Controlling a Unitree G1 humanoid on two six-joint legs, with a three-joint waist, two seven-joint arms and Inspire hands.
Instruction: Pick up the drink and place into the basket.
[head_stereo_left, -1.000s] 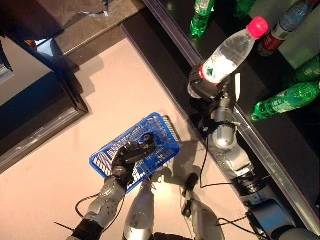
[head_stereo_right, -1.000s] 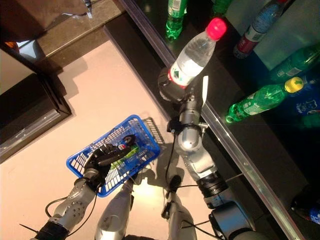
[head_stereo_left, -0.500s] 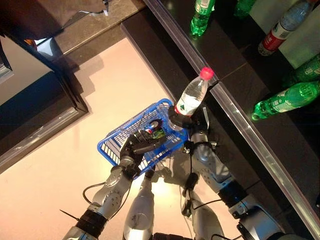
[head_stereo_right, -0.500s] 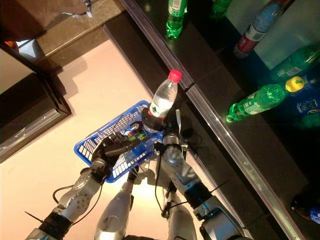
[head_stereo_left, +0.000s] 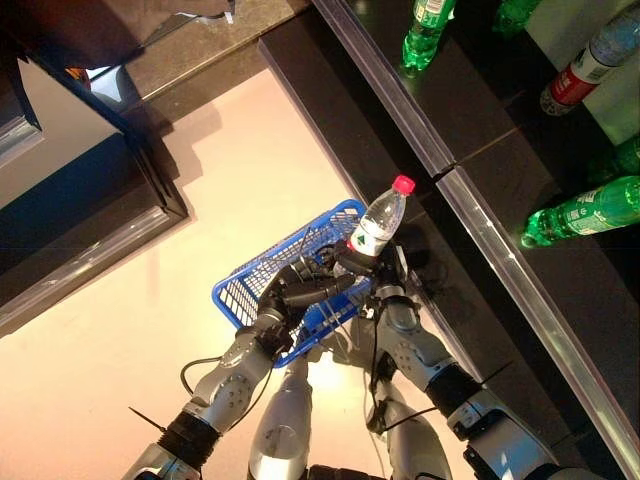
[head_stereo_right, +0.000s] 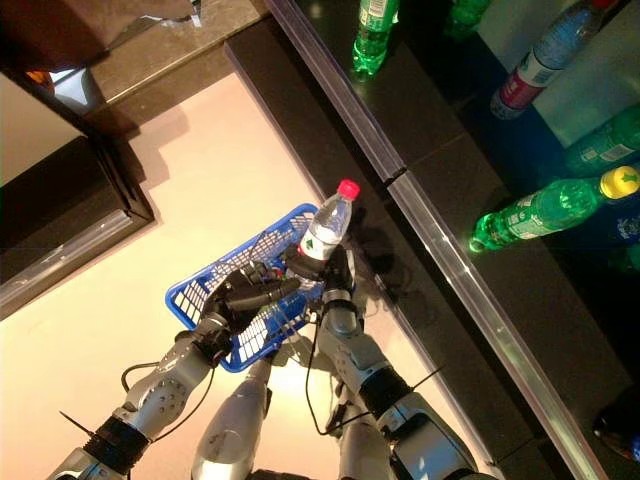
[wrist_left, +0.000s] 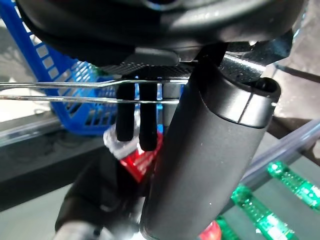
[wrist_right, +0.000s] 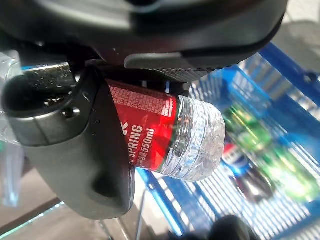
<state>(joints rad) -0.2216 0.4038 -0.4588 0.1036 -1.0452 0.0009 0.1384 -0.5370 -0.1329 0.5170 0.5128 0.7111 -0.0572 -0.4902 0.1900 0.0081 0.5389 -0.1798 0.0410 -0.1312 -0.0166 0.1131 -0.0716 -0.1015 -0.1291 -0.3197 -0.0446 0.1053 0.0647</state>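
**Water bottle held at the basket's edge**

Right hand (head_stereo_left: 362, 262) is clamped round the lower part of the water bottle (head_stereo_left: 378, 222), a clear bottle with a red label and a pink-red cap. Its own wrist view shows the thumb (wrist_right: 80, 160) curled across the label with the ribbed clear base sticking out past it. The bottle stands nearly upright, leaning a little, with its base at the right-hand rim of the blue basket (head_stereo_left: 241, 292), above the basket's inside rather than resting in it.

The left hand (head_stereo_left: 298, 293) is closed on the basket's wire handle (wrist_left: 75, 91); in the left wrist view the fingers (wrist_left: 132, 120) hook over the thin metal wires and the thumb lies alongside. The basket hangs from that hand above the pale floor (head_stereo_left: 120, 340), just beside the right hand. Inside it lie other drinks: a green bottle (wrist_right: 260, 150) and a dark bottle with a blue and red label (wrist_right: 245, 175).

To the robot's right runs a dark worktop (head_stereo_left: 480, 110) with a metal edge strip. On it are several more bottles, well apart from the hands: green ones (head_stereo_left: 585, 212) and a clear one with a red label (head_stereo_left: 590, 66).
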